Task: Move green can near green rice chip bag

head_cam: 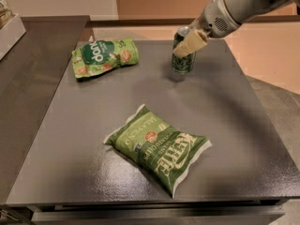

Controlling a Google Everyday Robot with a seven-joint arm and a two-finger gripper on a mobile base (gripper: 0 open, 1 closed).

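The green can [183, 63], a small dark-green metal drink can with pale script lettering and a silver top, stands upright or nearly so in the grip of the hand [187, 44]. One cream-coloured finger [190, 42] lies slantwise across its upper front, and the other finger is hidden behind it, so the hand looks closed narrowly on the can near its rim. Whether the can's base touches the dark grey counter [234, 125] or hangs just above it I cannot tell. The can sits well to the right of the green rice chip bag [105, 57], a light green crinkled snack bag with a dark green round patch and white letters, about as far back on the counter as the bag. I judge the can stiff, light and smooth-walled, so it may slip or tip. A hold across the middle of its side would be steadier than one near the top. In front of the rice chip bag and somewhat right lies a larger light green bag lettered KETTLE [157, 146], flat and well apart from both.
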